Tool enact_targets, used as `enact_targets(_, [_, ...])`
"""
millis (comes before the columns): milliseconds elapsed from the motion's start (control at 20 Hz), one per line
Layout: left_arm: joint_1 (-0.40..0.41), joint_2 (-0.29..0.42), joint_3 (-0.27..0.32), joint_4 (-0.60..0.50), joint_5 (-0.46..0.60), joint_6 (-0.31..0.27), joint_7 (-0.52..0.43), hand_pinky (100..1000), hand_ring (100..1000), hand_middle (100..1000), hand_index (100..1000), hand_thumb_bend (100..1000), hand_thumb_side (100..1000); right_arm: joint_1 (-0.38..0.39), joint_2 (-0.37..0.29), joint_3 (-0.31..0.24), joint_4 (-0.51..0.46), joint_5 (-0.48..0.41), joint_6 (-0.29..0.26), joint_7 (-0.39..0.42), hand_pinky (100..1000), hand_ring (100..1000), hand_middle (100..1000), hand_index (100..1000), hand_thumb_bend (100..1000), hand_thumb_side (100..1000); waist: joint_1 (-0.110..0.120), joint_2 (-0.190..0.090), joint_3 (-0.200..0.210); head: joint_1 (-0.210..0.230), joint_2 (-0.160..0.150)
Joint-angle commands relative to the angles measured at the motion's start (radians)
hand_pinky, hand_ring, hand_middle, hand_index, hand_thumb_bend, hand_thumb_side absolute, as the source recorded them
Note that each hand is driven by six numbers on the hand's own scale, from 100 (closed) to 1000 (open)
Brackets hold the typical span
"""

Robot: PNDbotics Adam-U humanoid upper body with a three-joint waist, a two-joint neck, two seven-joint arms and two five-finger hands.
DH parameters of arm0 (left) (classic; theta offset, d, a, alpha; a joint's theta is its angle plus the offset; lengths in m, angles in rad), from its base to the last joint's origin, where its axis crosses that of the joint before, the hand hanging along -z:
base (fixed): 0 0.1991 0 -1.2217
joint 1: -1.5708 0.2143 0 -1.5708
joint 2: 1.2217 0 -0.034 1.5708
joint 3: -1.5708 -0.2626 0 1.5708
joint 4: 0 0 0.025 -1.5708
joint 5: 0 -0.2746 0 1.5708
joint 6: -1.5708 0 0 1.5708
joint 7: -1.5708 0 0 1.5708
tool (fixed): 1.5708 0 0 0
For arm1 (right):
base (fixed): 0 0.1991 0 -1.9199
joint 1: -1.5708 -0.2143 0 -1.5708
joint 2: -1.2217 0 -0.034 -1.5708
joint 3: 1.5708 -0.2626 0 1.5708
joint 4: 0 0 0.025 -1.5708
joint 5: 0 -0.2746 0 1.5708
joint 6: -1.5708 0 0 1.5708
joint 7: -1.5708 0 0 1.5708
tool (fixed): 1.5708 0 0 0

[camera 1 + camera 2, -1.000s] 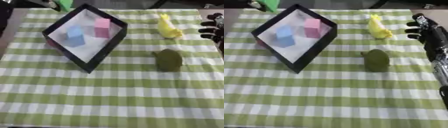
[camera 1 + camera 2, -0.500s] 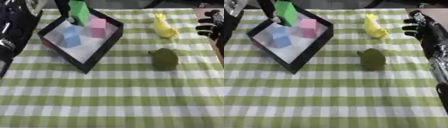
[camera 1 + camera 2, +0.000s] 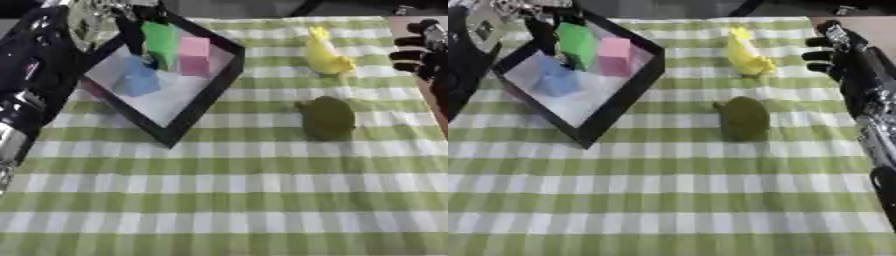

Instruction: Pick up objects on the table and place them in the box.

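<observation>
A black box (image 3: 203,98) with a white floor lies tilted at the upper left. A blue block (image 3: 137,82) and a pink block (image 3: 193,55) sit inside it. My left hand (image 3: 129,24) reaches in from the top left, its fingers shut on a green block (image 3: 160,42) just above the box floor, beside the pink block. A yellow toy (image 3: 325,53) lies on the cloth at the upper right. A dark olive round object (image 3: 328,117) sits below it. My right hand (image 3: 842,55) hovers open at the right edge, level with the yellow toy and apart from it.
A green and white checked cloth (image 3: 227,200) covers the table. My left arm (image 3: 26,85) runs down the left edge beside the box. My right forearm (image 3: 877,125) runs along the right edge. Bare brown table (image 3: 877,27) shows at the top right.
My left hand has brought the green block from beyond the box's far corner down into the box. The right hand has stayed put. The view has shifted slightly.
</observation>
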Motion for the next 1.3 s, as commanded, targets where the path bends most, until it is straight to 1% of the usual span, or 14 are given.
enact_targets(50, [-0.018,0.012,0.014,-0.004,0.001,-0.004,0.006,775,755,732,793,702,100,-0.014,-0.015,-0.008,-0.012,-0.002,-0.001,0.002,795,742,729,876,100,799,-0.003,-0.016,-0.001,0.004,-0.003])
enact_targets(100, [-0.018,0.012,0.015,-0.004,0.001,-0.004,0.009,791,780,767,828,746,100,-0.014,-0.015,-0.007,-0.011,-0.002,-0.001,0.003,795,742,729,876,100,799,-0.002,-0.016,-0.001,0.004,-0.003])
enact_targets(200, [-0.018,0.015,0.016,-0.008,-0.003,-0.004,0.019,815,817,814,868,802,158,-0.013,-0.014,-0.008,-0.011,-0.002,0.000,0.003,795,742,729,876,100,803,-0.002,-0.017,-0.001,0.003,-0.003])
enact_targets(250, [-0.019,0.016,0.017,-0.013,-0.007,-0.003,0.027,818,822,817,872,825,193,-0.013,-0.014,-0.008,-0.010,-0.002,0.000,0.003,795,742,729,876,100,800,-0.002,-0.018,-0.001,0.003,-0.003])
enact_targets(300, [-0.019,0.018,0.019,-0.017,-0.009,-0.001,0.034,822,828,823,879,848,209,-0.013,-0.015,-0.008,-0.010,-0.002,0.000,0.003,795,742,729,876,100,799,-0.003,-0.018,-0.001,0.003,-0.003])
enact_targets(400, [-0.022,0.023,0.023,-0.030,-0.012,0.003,0.052,821,825,819,880,862,216,-0.013,-0.015,-0.008,-0.010,-0.002,0.000,0.003,795,742,729,876,100,799,-0.003,-0.020,-0.001,0.003,-0.003])
enact_targets(500, [-0.027,0.029,0.026,-0.041,-0.012,0.007,0.060,818,821,812,876,851,196,-0.013,-0.015,-0.008,-0.009,-0.002,0.000,0.003,795,742,729,876,100,798,-0.003,-0.022,0.000,0.003,-0.003])
enact_targets(750, [-0.042,0.059,0.039,-0.076,0.031,0.021,0.073,806,787,781,856,760,160,-0.012,-0.017,-0.008,-0.009,-0.002,-0.001,0.004,795,742,729,876,100,796,-0.002,-0.028,0.005,-0.002,-0.003])
enact_targets(900, [-0.042,0.087,0.034,-0.088,0.062,0.031,0.067,804,789,782,856,741,172,-0.012,-0.026,-0.008,-0.009,0.000,-0.002,0.003,795,743,730,877,100,787,-0.001,-0.032,0.012,-0.011,-0.003])
enact_targets(1000, [-0.034,0.119,0.027,-0.097,0.076,0.034,0.057,804,793,784,857,747,179,-0.012,-0.039,-0.006,-0.008,0.004,-0.003,0.003,796,744,731,877,100,777,0.000,-0.035,0.019,-0.020,-0.003])
enact_targets(1100, [-0.013,0.171,0.023,-0.122,0.096,0.035,0.053,804,792,783,858,742,186,-0.015,-0.061,-0.004,-0.007,0.012,-0.005,0.003,798,747,734,879,100,758,0.001,-0.039,0.028,-0.032,-0.003])
enact_targets(1200, [0.024,0.237,0.020,-0.170,0.133,0.039,0.058,805,788,783,858,741,210,-0.022,-0.090,0.002,-0.006,0.029,-0.008,0.007,799,751,738,880,100,735,0.001,-0.041,0.036,-0.038,-0.003])
enact_targets(1300, [0.086,0.320,0.026,-0.246,0.188,0.058,0.085,805,775,778,859,721,230,-0.034,-0.126,0.013,-0.007,0.053,-0.009,0.019,802,755,741,880,100,713,0.000,-0.044,0.045,-0.042,-0.003])
